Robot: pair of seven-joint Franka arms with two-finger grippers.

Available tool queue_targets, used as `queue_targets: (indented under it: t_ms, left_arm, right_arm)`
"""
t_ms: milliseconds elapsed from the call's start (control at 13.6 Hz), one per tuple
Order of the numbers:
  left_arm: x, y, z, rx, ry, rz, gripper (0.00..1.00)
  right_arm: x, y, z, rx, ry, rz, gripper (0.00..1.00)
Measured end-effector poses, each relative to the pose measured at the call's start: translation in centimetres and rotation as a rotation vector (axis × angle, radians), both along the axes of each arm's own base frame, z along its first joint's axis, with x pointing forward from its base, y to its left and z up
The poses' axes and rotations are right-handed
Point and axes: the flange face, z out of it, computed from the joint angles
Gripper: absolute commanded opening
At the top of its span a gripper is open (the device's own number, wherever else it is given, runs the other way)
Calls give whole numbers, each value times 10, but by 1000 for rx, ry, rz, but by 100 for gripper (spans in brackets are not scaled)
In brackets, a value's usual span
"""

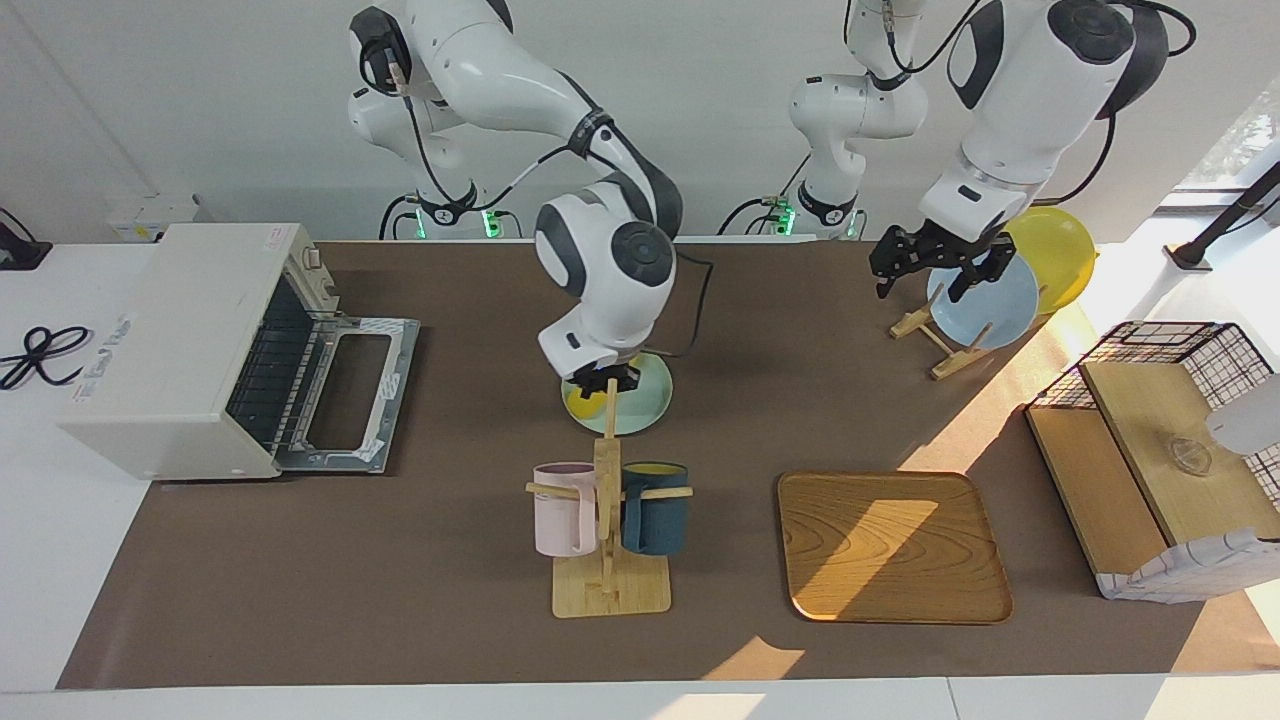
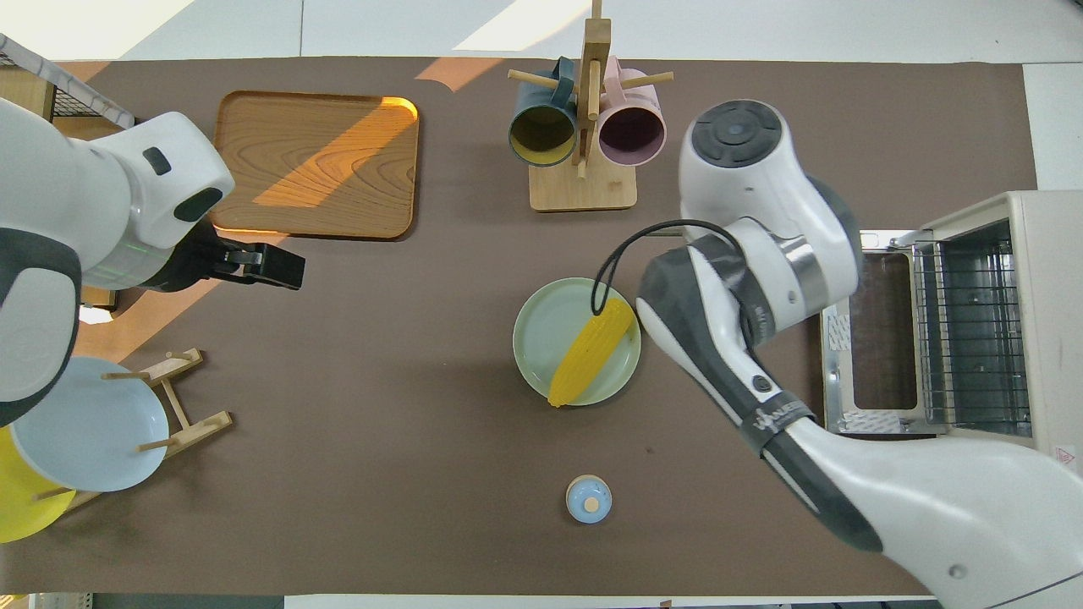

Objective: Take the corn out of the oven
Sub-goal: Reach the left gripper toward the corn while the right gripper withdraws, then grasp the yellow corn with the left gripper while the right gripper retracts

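Note:
The yellow corn lies flat on a pale green plate mid-table, outside the oven. The white oven stands at the right arm's end of the table. Its door is folded down and its wire rack is bare. My right gripper hangs low beside the plate, shut and holding nothing; in the overhead view the arm hides it. My left gripper is open and empty, up in the air by the plate rack.
A mug stand with a pink and a dark blue mug is farther from the robots than the plate. A wooden tray, a rack with a blue plate and yellow plate, a wire-and-wood basket, and a small blue bell are also here.

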Motion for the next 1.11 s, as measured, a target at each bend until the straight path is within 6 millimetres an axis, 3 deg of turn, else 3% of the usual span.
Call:
queue_targets:
  t_ms: [147, 295, 442, 737, 958, 1105]
  left_arm:
    - [-9, -31, -13, -29, -3, -46, 100]
    - [-20, -69, -30, -63, -9, -99, 100]
    - [-31, -118, -59, -84, -11, -162, 100]
    - [-52, -216, -135, -111, -16, -257, 100]
    - [-71, -272, -194, -124, -22, -316, 100]
    - [-75, -300, -222, -121, -12, -346, 100]
  right_arm:
    - [-11, -51, -26, 29, -14, 0, 0]
    - [-24, -75, -55, 46, -16, 7, 0]
    - [-34, -87, -74, 57, -5, 22, 0]
    - [-39, -98, -83, -25, 8, 119, 0]
    - [-38, -110, -82, -72, 14, 192, 0]
    - [-38, -110, -77, -66, 29, 225, 0]
